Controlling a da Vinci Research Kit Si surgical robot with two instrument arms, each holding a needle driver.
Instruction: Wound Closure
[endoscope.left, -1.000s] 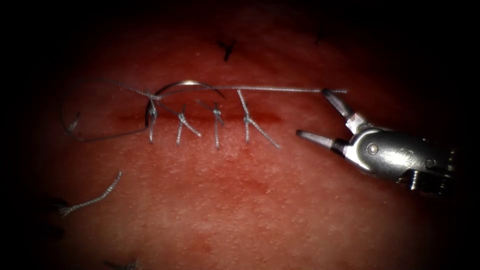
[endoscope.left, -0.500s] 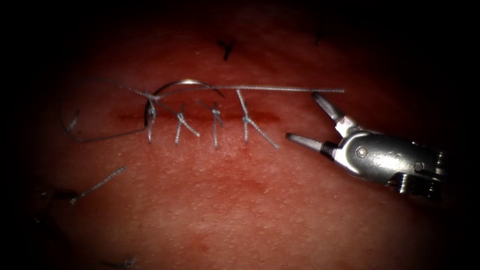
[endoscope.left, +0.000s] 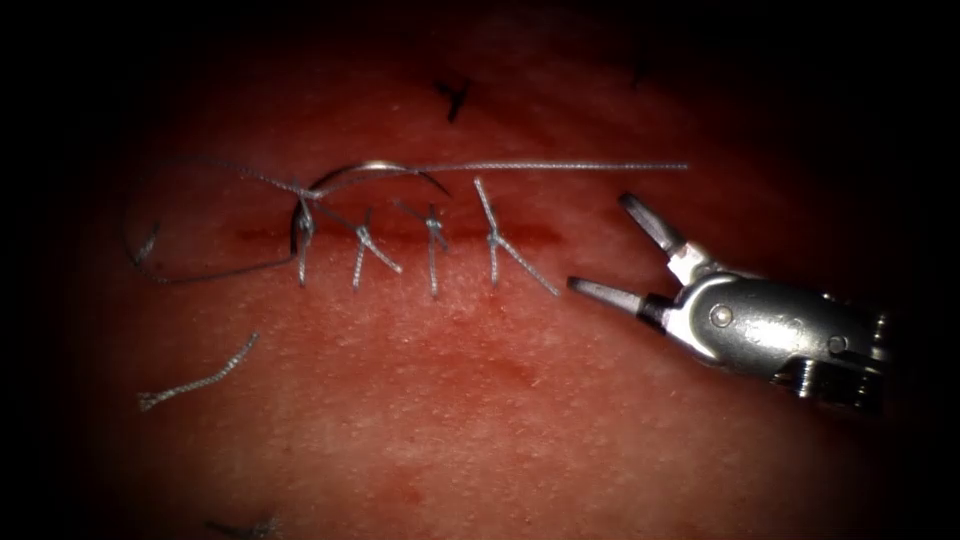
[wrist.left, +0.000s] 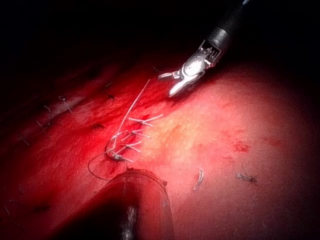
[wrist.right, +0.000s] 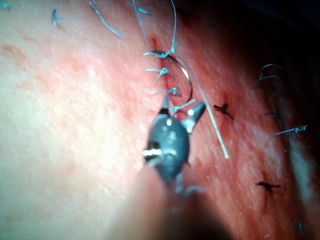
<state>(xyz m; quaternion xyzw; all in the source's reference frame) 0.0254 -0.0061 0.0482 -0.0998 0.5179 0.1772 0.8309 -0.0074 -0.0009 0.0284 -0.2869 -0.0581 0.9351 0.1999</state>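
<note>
The cut (endoscope.left: 530, 236) runs across the tissue (endoscope.left: 480, 400) and several knotted stitches (endoscope.left: 432, 240) cross it. The curved needle (endoscope.left: 375, 167) arches over the leftmost stitch, held by neither tool. One of its ends sits at the cut, and I cannot tell whether that end is in the tissue. A long thread (endoscope.left: 560, 166) runs from that stitch to the right, its end free. My right tool (endoscope.left: 598, 240) is below that end, right of the stitches, with its jaws open and holding nothing. The right wrist view has the same jaws (wrist.right: 183, 103) spread just short of the needle (wrist.right: 187, 80).
A thin thread loop (endoscope.left: 135, 250) lies left of the stitches. A loose cut end of thread (endoscope.left: 195, 383) rests on the tissue at the lower left. Dark cut thread ends (endoscope.left: 455, 97) lie beyond the cut. The right tool (wrist.left: 166, 85) appears in the left wrist view.
My right tool has moved down and to the left, away from the long thread, jaws still open. The thread's free end has risen slightly. The loose cut end at lower left shifted.
</note>
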